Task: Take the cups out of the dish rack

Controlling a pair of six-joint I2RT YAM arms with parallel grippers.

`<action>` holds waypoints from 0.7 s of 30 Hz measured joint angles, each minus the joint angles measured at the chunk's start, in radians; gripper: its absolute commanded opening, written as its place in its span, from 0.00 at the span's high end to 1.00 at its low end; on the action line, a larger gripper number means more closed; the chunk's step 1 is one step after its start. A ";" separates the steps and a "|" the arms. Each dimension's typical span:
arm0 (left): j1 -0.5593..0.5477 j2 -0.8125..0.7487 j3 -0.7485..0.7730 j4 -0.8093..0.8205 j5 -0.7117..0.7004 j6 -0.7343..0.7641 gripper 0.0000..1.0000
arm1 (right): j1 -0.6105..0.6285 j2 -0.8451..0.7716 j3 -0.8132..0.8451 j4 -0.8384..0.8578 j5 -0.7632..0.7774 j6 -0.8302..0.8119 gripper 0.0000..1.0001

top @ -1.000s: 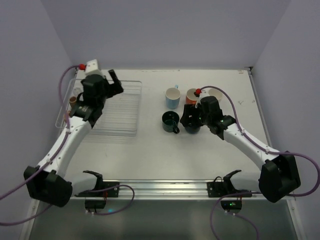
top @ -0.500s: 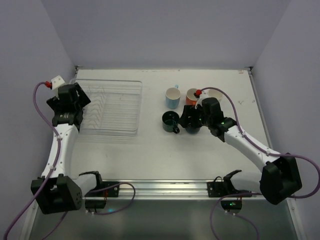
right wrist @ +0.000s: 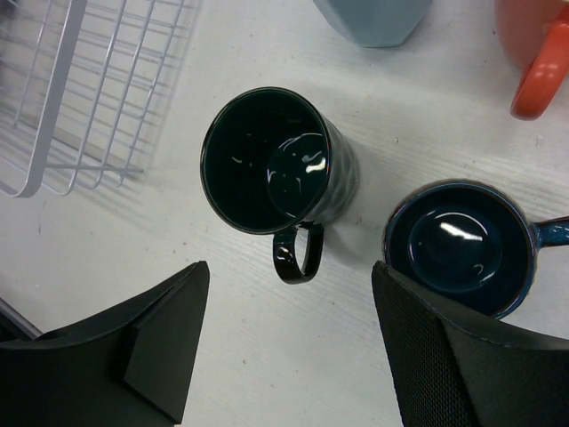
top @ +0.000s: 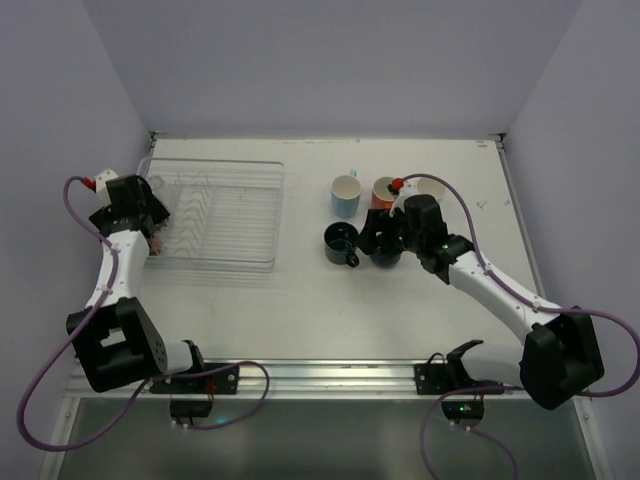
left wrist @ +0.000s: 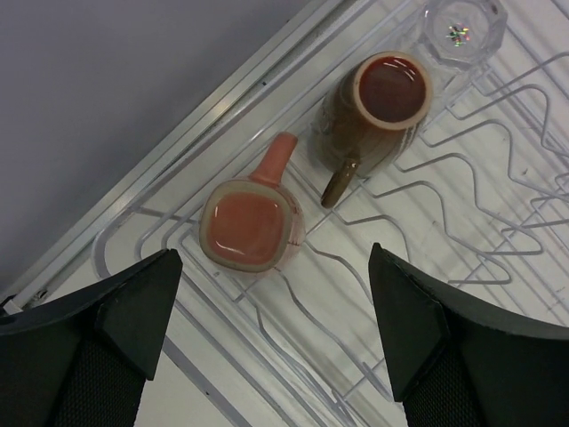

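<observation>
Left gripper [left wrist: 271,267], jaws wide open, hovers over a small pink glazed cup [left wrist: 249,222] in the clear ridged dish rack [top: 240,200] at upper left, apparently lining up a grasp, while the right gripper [right wrist: 289,289] spreads empty jaws above an unloaded dark teal mug [right wrist: 267,160].

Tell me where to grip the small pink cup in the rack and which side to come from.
Grip the pink cup across its upturned base, coming straight down with the left end effector. It stands upside down, base up, and its stubby handle and the brown mug crowd one side, so a sideways approach looks blocked.
</observation>
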 measured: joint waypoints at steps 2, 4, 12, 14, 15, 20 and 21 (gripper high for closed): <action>0.014 0.010 -0.004 0.002 0.007 0.000 0.08 | 0.000 0.000 0.000 0.002 0.000 0.000 0.24; 0.025 0.027 -0.005 0.008 0.015 -0.002 0.09 | 0.000 0.000 0.000 0.003 0.000 0.000 0.24; 0.034 0.112 -0.005 0.037 0.031 -0.010 0.16 | 0.000 0.000 0.000 0.004 -0.002 0.000 0.25; 0.035 0.120 -0.005 0.045 0.030 -0.012 0.16 | 0.000 0.000 0.000 0.005 -0.002 0.000 0.25; 0.035 0.124 -0.005 0.050 0.029 -0.012 0.16 | 0.000 0.000 0.000 0.005 -0.002 0.000 0.25; 0.035 0.138 -0.013 0.076 0.023 -0.013 0.14 | 0.000 0.000 0.000 0.005 -0.003 0.000 0.25; 0.035 0.140 -0.016 0.084 0.022 -0.014 0.14 | 0.000 0.000 0.000 0.005 -0.004 0.000 0.25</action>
